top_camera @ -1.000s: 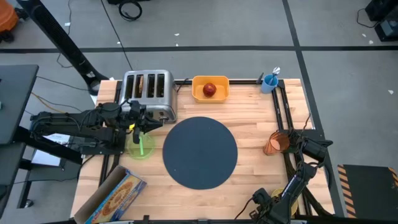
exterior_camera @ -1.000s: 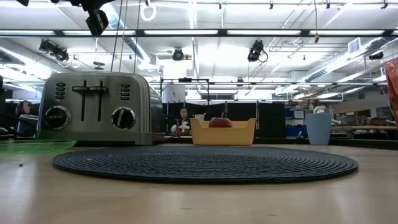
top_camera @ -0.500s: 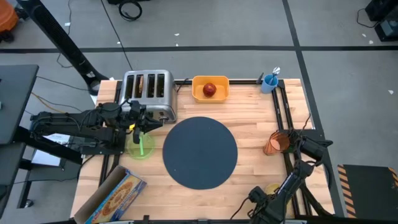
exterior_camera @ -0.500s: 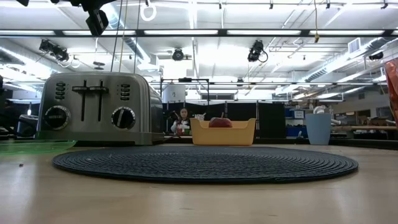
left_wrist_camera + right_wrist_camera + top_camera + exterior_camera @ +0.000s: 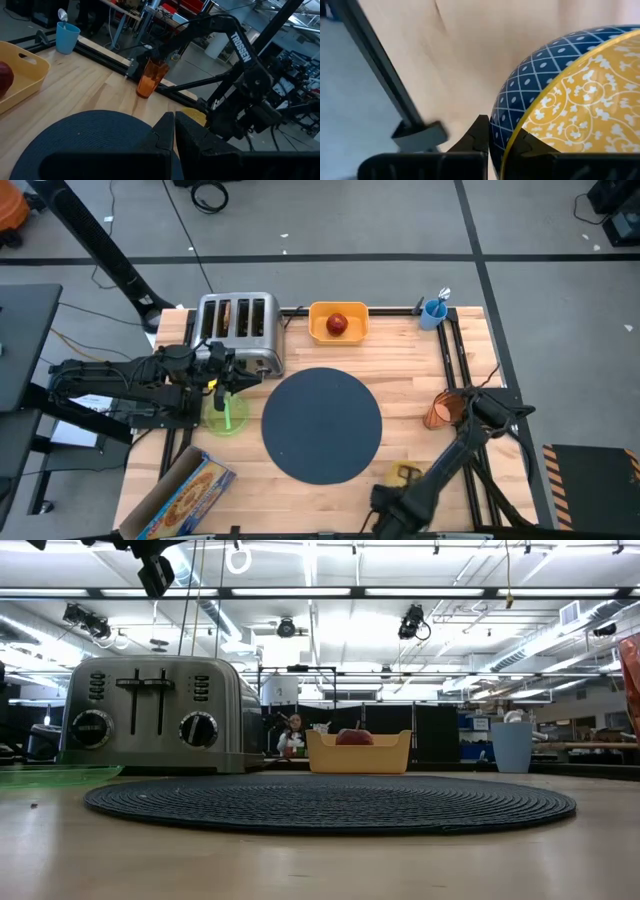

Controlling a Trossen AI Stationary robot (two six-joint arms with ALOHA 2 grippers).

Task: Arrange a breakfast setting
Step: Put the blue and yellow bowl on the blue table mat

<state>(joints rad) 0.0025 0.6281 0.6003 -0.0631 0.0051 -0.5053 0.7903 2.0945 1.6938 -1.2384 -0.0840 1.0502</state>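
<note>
The dark blue-grey mat (image 5: 322, 425) lies in the middle of the table. My right gripper (image 5: 501, 137) is near the table's near edge (image 5: 398, 485), shut on the yellow bowl (image 5: 406, 472), which is blue-patterned outside. My left gripper (image 5: 226, 392) hovers shut over the green plate (image 5: 226, 420), which lies flat left of the mat. Toast (image 5: 240, 314) stands in the toaster's slots. The red apple (image 5: 338, 324) lies in the yellow tub. The orange cup (image 5: 440, 410) stands at the right edge. A spoon (image 5: 444, 295) stands in a blue cup. My right gripper pinches the bowl's rim (image 5: 506, 145), one finger on the blue outer wall and one on the yellow inside. Whether the bowl is clear of the table, I cannot tell.
The silver toaster (image 5: 238, 330) stands at the far left, the yellow tub (image 5: 338, 320) at the far middle, and the blue cup (image 5: 433, 311) at the far right. A cereal box (image 5: 180, 495) lies at the near left corner. Black rails (image 5: 455, 355) run along the right edge.
My right gripper has gone toward the table's left along the near edge, carrying the yellow bowl with it. The bowl now shows near the mat's near right side.
</note>
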